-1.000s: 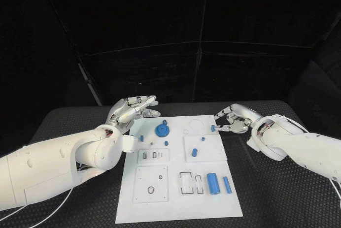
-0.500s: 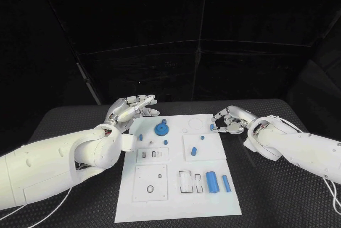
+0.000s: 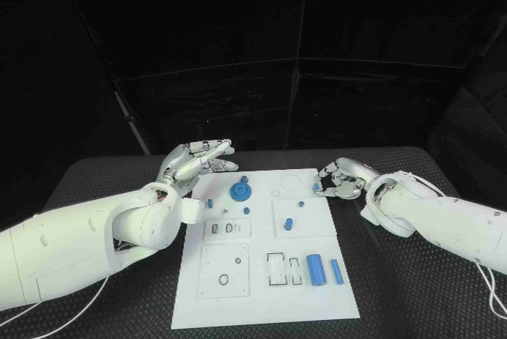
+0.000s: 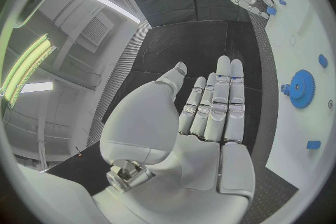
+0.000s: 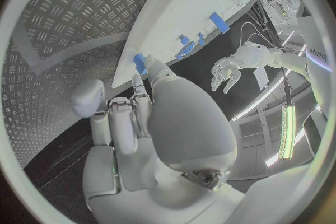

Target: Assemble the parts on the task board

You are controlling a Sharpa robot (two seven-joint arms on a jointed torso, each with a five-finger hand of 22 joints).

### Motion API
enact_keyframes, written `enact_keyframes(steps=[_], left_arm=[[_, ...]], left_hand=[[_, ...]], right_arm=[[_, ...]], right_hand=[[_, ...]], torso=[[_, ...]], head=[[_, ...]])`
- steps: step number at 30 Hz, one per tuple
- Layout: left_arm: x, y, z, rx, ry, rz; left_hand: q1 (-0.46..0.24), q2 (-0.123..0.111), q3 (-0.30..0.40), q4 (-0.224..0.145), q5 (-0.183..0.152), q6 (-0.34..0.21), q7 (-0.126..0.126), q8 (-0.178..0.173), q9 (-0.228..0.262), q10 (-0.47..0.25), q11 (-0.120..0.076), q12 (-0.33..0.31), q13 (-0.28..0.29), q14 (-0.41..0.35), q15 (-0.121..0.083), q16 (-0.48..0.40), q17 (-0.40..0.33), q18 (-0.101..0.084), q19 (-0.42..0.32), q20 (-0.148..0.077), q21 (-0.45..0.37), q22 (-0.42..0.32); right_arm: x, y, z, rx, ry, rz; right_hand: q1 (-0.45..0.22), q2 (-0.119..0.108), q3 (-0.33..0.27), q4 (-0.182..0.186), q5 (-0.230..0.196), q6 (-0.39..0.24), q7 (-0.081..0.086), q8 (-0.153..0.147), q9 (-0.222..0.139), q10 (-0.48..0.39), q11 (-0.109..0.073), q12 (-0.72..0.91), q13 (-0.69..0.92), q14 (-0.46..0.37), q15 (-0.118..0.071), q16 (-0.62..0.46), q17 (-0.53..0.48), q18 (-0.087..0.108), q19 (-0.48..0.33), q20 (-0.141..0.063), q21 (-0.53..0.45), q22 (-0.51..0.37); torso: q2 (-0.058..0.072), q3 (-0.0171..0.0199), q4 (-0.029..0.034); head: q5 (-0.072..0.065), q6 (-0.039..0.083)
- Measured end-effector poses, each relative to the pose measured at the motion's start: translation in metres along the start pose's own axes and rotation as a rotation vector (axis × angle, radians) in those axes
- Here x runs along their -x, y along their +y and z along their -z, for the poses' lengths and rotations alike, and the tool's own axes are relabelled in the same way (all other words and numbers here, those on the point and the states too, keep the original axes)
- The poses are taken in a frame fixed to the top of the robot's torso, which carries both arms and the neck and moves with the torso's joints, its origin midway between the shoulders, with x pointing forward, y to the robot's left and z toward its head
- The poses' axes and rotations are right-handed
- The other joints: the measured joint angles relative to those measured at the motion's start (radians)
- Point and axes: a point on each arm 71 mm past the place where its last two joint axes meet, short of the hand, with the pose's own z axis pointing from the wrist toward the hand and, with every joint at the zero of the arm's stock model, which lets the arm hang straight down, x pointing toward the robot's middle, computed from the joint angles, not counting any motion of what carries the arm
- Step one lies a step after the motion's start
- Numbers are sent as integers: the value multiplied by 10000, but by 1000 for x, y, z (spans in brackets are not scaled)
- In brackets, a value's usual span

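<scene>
The white task board (image 3: 264, 280) lies in the middle of the table. Near its far end stands a blue gear (image 3: 242, 192) (image 4: 302, 88). My right hand (image 3: 340, 178) (image 5: 140, 112) is at the board's far right edge with its fingers bent. One fingertip touches a small blue part (image 3: 316, 187) (image 5: 139, 60) (image 4: 271, 10) there, and the thumb is right at it too. My left hand (image 3: 201, 159) (image 4: 203, 117) hovers beyond the board's far left corner, flat, fingers stretched out, holding nothing.
Small blue pieces (image 3: 210, 204) (image 3: 300, 204) (image 3: 289, 224) lie on the board's middle. Two blue cylinders (image 3: 315, 269) (image 3: 336, 272) lie at its near right beside empty slots (image 3: 277, 272). Black ribbed table (image 3: 423, 280) surrounds the board.
My right hand has shifted a little toward the small blue part at the board's far right edge. My left hand has stayed where it was.
</scene>
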Motion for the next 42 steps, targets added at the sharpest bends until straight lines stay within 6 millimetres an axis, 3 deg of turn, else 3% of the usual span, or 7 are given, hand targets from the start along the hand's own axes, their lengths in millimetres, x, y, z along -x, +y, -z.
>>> enact_keyframes(steps=[17, 25, 30, 38, 42], left_arm=[[0, 0, 0, 5, -7, -2], [1, 0, 0, 8, -13, -3], [1, 0, 0, 9, -12, -2], [1, 0, 0, 13, -20, -6], [4, 0, 0, 15, -87, -38]], left_hand=[[0, 0, 0, 0, 0, 0, 0, 0, 0, 0, 0, 0, 0, 0, 0, 0, 13, 0, 0, 0, 0, 0], [0, 0, 0, 0, 0, 0, 0, 0, 0, 0, 0, 0, 0, 0, 0, 0, 12, 0, 0, 0, 0, 0], [0, 0, 0, 0, 0, 0, 0, 0, 0, 0, 0, 0, 0, 0, 0, 0, 11, 1, 0, 0, 0, 0], [0, 0, 0, 0, 0, 0, 0, 0, 0, 0, 0, 0, 0, 0, 0, 0, 10, 0, 0, 0, 0, 0], [0, 0, 28, -28, 0, 0, 0, 0, 0, 0, 0, -37, 0, 0, 0, 0, 21, 0, 0, 0, 0, 0]], right_arm=[[-7, 0, -2, -70, 162, -24], [-8, 0, -3, -81, 160, -29], [-7, 0, -3, -89, 72, -23], [-5, 4, -1, 78, -282, -39], [-6, 16, 3, 405, -402, -134]], right_hand=[[-56, 89, 60, -60, 0, 346, -110, 89, 8, 71, -71, 55, 1, 30, -47, 0, 0, 0, 5, -74, 0, 22], [-70, 259, 130, -129, 0, 795, -237, 256, 45, 166, -169, 155, -1, -2, -148, 0, 0, 1, 63, -132, 0, 89], [-154, 391, 215, -216, 32, 1194, -381, 450, 53, 213, -398, 196, -1, 17, -273, 0, -1, 1, 114, -255, 41, 159], [-125, 524, 334, -244, 21, 1224, -379, 577, 62, 267, -448, 206, 0, -17, -380, 39, -1, 1, 145, -361, 84, 244], [-101, 625, 397, -307, -62, 1223, -379, 577, 61, 267, -447, 242, 1, -15, -382, 39, -2, 1, 149, -365, 83, 260]], torso=[[-8, 0, -1], [-8, 2, -6], [-9, 2, -7], [-10, 6, -11], [-24, 5, -17]], head=[[13, -65], [12, -73], [20, -88], [29, -85], [44, -29]])
